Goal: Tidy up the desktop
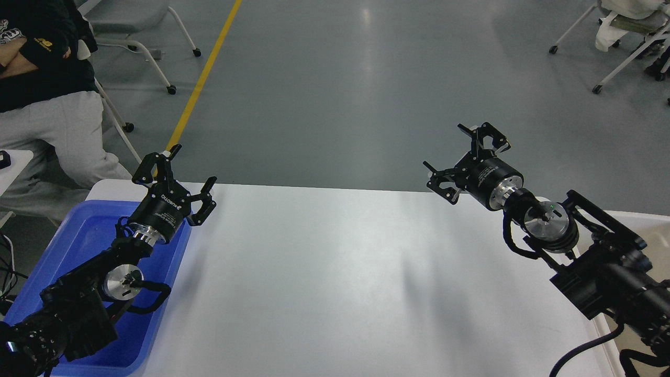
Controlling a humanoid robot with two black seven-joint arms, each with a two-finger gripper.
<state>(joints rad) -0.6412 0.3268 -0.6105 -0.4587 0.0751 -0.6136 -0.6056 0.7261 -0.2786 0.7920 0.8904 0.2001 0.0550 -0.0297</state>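
Observation:
The desktop [340, 272] is a large glossy white tabletop with rounded corners, and nothing lies on its bare surface. My left gripper [183, 170] is open and empty, raised over the desktop's far left corner beside the blue tray [78, 241]. My right gripper [460, 154] is open and empty, raised above the desktop's far edge at the right of centre, its arm coming in from the lower right.
The blue tray lies on the left under my left arm. An off-white bin [644, 222] stands at the right, mostly hidden by my right arm. A seated person [47, 104] is at the far left. Chairs [623, 36] stand on the grey floor.

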